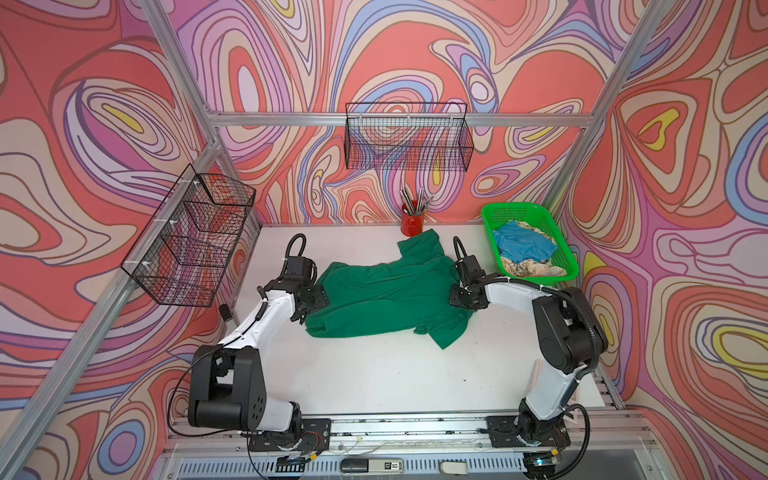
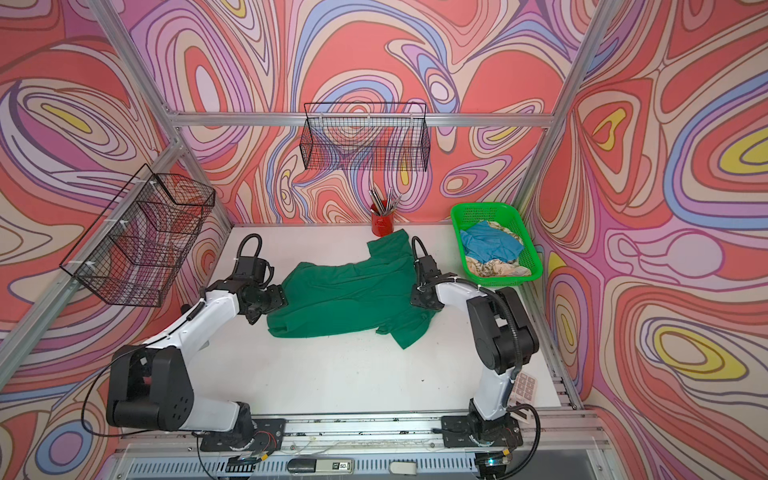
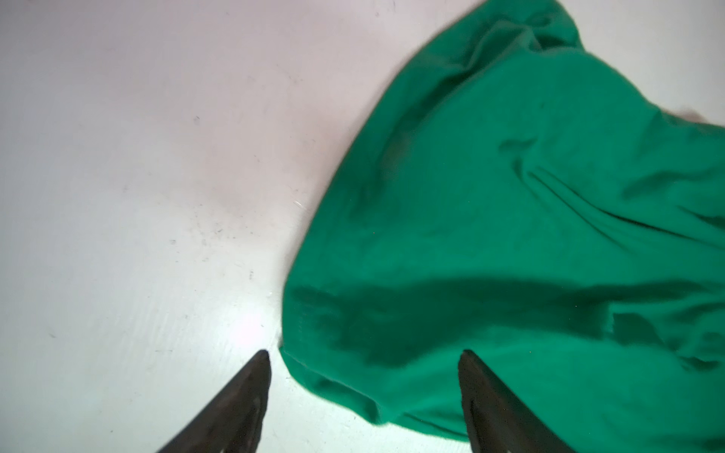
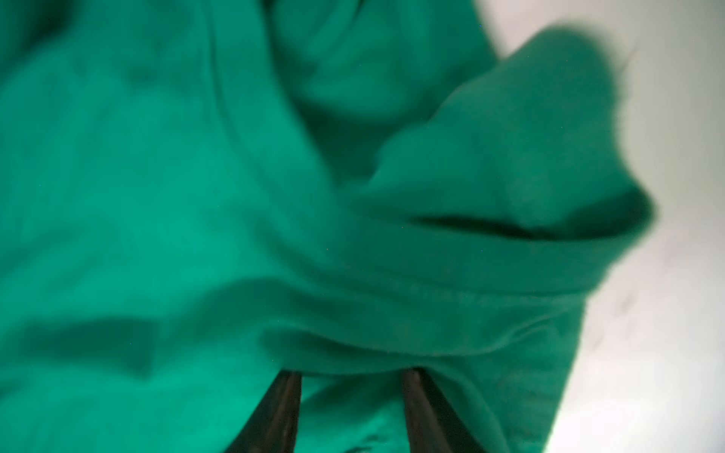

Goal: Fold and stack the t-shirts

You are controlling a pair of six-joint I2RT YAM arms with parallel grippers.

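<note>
My left gripper (image 3: 365, 353) has its jaws spread wide over the edge of the dark green cloth t-shirt (image 3: 510, 235) on the white table (image 3: 117, 196). My right gripper (image 4: 352, 372) has a shirt fold at its jaw tips; I cannot tell if it pinches.

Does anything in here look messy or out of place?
The dark green t-shirt lies rumpled and askew on the white table. The light blue t-shirt and cream patterned t-shirt are crumpled together in the green basket. Nothing looks spilled or damaged.
</note>
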